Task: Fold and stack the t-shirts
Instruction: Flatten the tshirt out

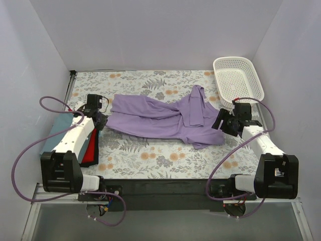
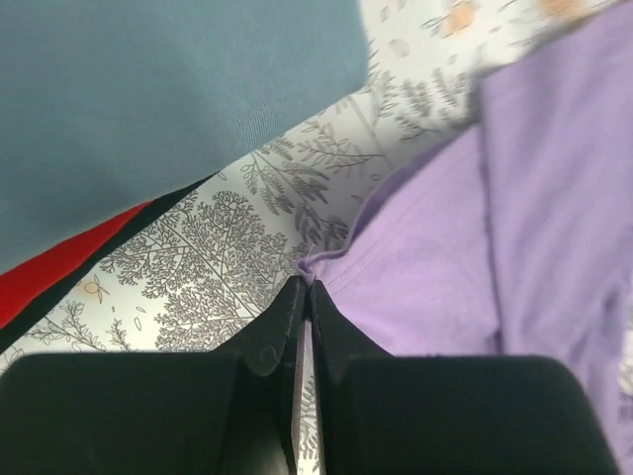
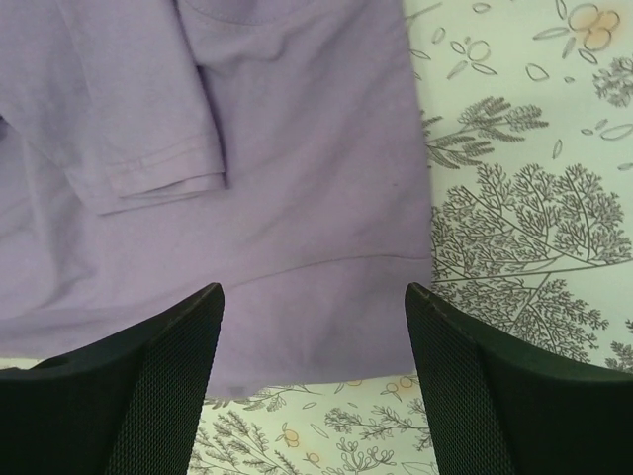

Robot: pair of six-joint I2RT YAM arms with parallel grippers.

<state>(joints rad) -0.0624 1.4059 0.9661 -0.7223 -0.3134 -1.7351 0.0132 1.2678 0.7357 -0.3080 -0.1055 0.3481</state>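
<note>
the flowery table cover lies under it all. the purple t-shirt lies spread across the middle of it, a bit crumpled, with one sleeve flipped over on the right side. it is not folded yet. the white basket sits in the far right corner, near the shirt. the folded pile of blue-grey, red and black t-shirts waits at the left edge, i think so the purple one can go on top. the right gripper stands wide open over the shirt's right hem, ready to grab. the left gripper is pinched tight on the shirt's left corner, likely to lift it for a fold.
</note>
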